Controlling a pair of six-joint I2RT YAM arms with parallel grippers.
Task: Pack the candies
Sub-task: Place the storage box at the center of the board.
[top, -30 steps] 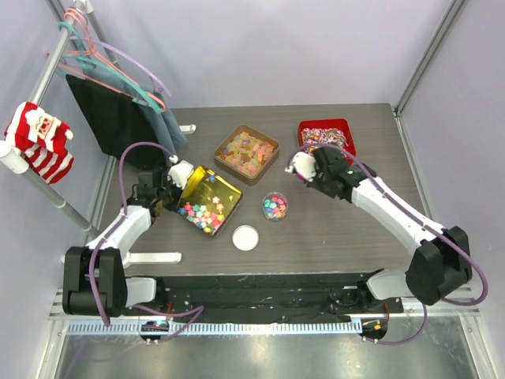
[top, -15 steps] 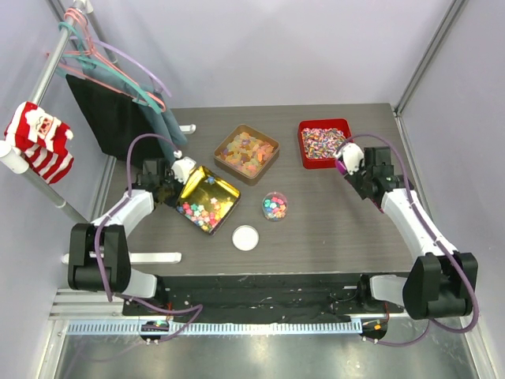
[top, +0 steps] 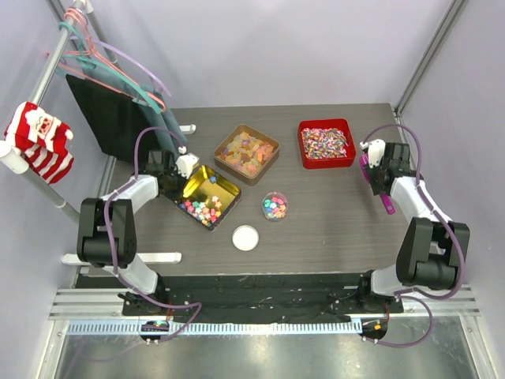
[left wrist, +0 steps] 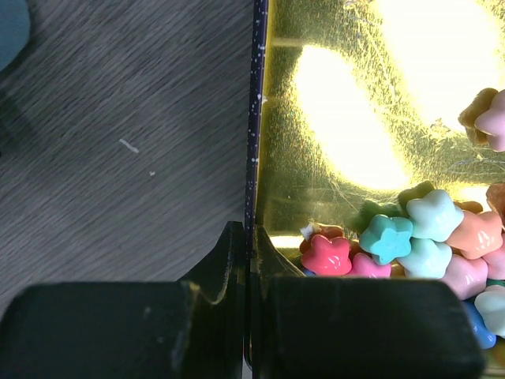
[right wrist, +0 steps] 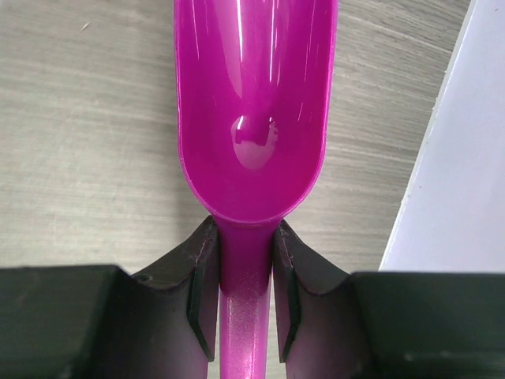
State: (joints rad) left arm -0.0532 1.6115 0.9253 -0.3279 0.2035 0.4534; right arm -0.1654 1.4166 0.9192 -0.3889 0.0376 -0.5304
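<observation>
- Two tools are closed on something: the left tool (left wrist: 251,264) pinches the wall of the gold tin (left wrist: 331,118), and the right tool (right wrist: 245,264) clamps the neck of an empty magenta scoop (right wrist: 252,118).
- Most of the star-shaped candies (top: 201,209) lie heaped in the tin's near corner, close by the left tool's inner finger (a smaller share sits in the round clear cup (top: 274,207) mid-bench).
- From the scoop, the heap lies to the left across the bench (top: 331,229), well apart. The left arm is much the nearer, though it only holds the tin.
- The scoop's long axis runs roughly near-to-far along the bench's right side, so I judge the coming move needs a swing leftward, bowl toward the heap.
</observation>
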